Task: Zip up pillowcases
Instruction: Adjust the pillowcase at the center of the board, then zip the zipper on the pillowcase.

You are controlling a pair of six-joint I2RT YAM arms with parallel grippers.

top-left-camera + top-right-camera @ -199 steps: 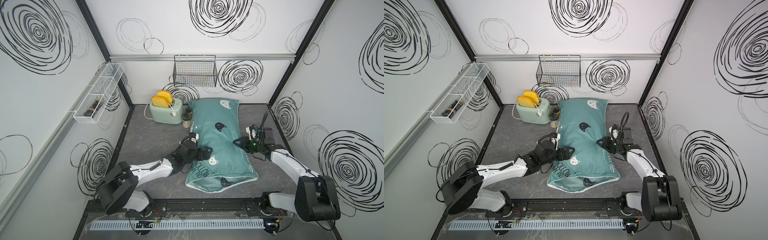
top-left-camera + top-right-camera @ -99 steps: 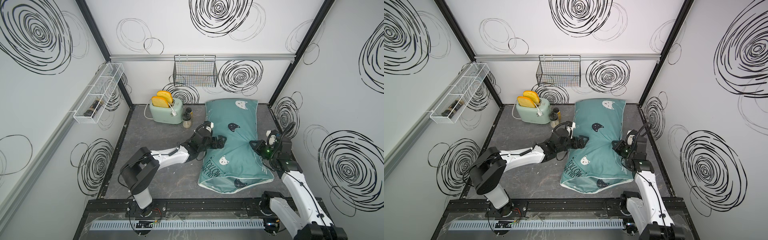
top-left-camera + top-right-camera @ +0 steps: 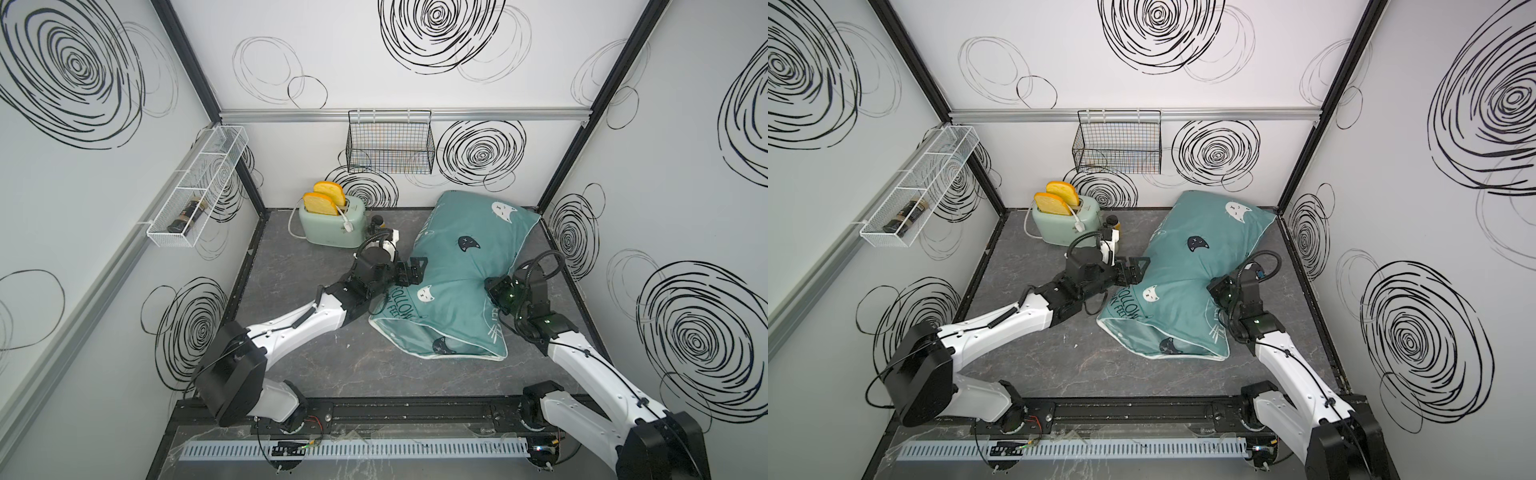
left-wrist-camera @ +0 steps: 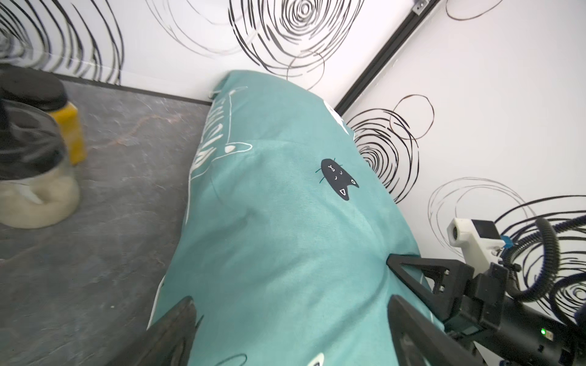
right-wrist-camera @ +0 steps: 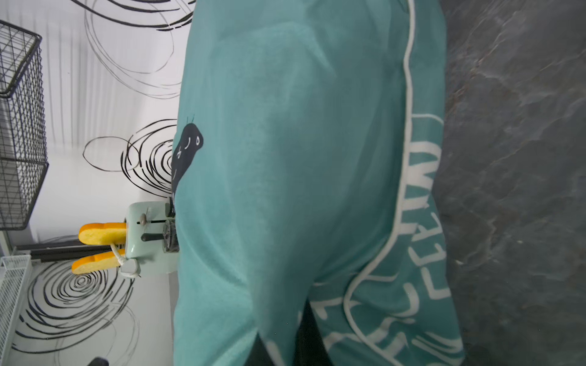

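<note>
Bare floor (image 3: 328, 374) open at front and left, pillow (image 3: 457, 286) fills the right side, its far end in the back corner, toaster (image 3: 332, 228) and jars (image 3: 377, 222) crowd the back, with a narrow gap from jars to pillow, basket (image 3: 390, 145) on the wall above.

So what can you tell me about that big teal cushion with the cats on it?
It's a stuffed, oblong pillowcase of soft-looking teal fabric, printed with black and white cat faces and lettering, edged in white piping. It lies on the dark table, far end near the back corner. The right gripper appears to pinch one long edge, denting it; the open left gripper hovers near the opposite edge. No zip shows.
</note>
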